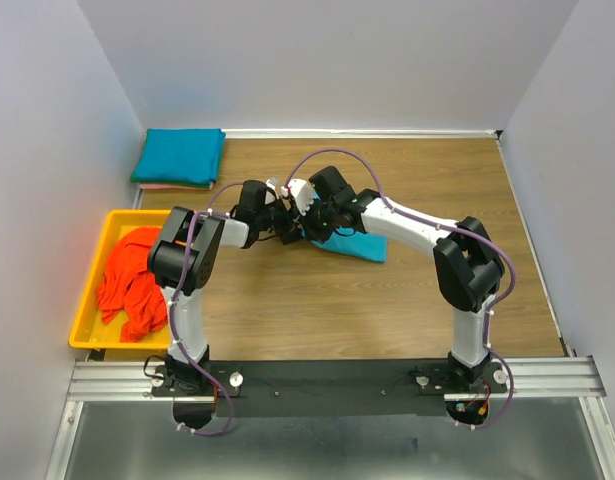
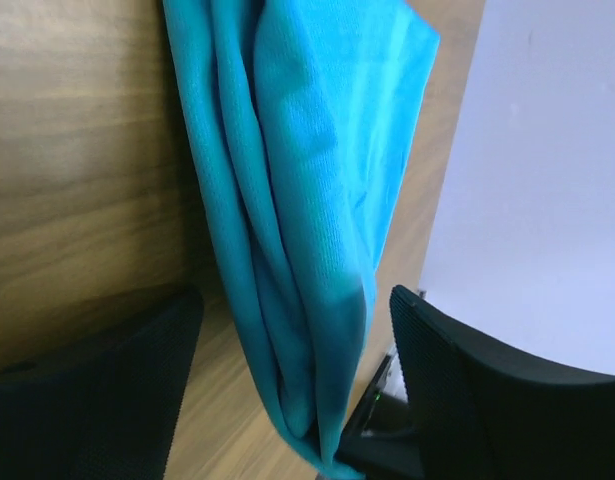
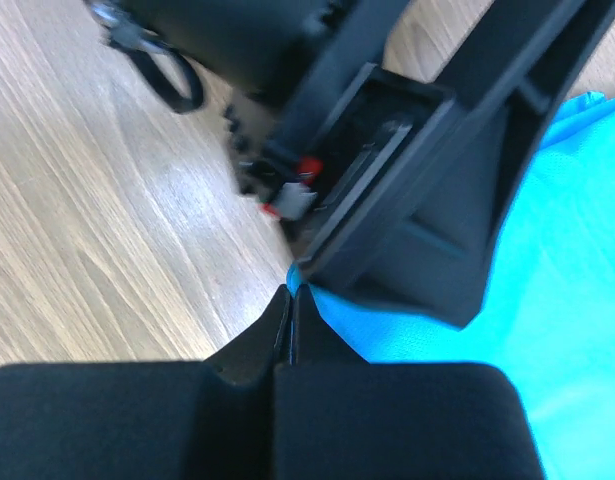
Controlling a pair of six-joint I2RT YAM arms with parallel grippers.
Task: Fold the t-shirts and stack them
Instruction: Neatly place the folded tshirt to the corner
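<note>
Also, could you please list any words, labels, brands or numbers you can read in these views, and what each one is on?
None: no text can be read in any view.
The teal t-shirt, the folded teal t-shirt, the orange-red t-shirts and the yellow tray are plain.
A small red and white part in the right wrist view is too blurred to read.

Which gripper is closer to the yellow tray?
Left. The left gripper is right of the yellow tray, jaws straddling the teal t-shirt; the right gripper, pinching that shirt, lies farther right.
</note>
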